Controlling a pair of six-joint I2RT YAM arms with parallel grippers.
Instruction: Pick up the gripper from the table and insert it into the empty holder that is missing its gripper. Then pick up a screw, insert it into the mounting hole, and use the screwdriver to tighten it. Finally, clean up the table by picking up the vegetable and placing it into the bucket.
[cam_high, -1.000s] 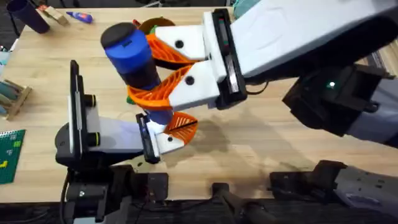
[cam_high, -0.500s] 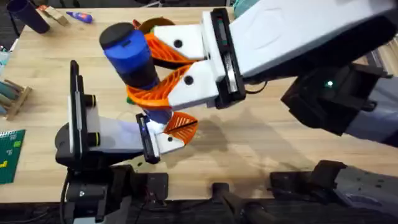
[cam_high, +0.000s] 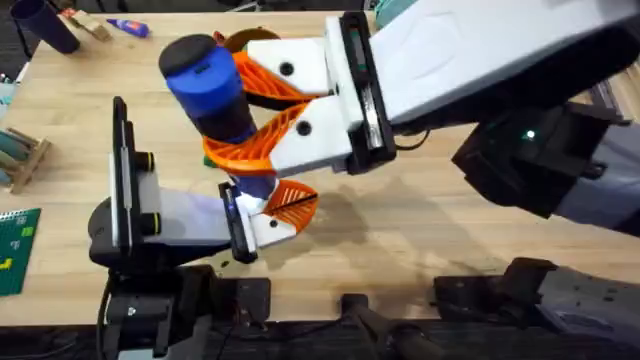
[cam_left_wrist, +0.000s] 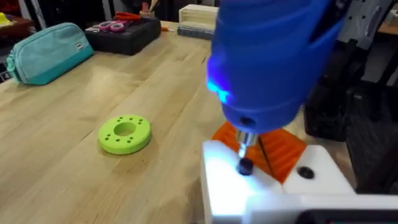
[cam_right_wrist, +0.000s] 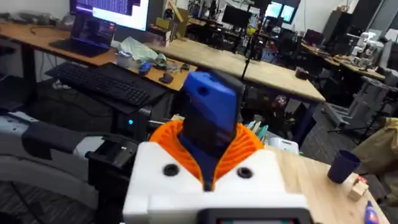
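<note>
While the right gripper (cam_high: 262, 112) is clamping the blue screwdriver (cam_high: 212, 88) upright, its bit is pressing a screw (cam_left_wrist: 245, 165) into the white holder (cam_left_wrist: 249, 190), left gripper's state unclear.

screwdriver (cam_high: 212, 90): blue, black cap | gripper (cam_high: 293, 203): orange, ribbed | holder (cam_high: 265, 229): white | ring (cam_left_wrist: 125, 134): green

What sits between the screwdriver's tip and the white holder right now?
In the left wrist view, a small dark screw sits between the screwdriver bit and the holder, beside the orange gripper.
</note>
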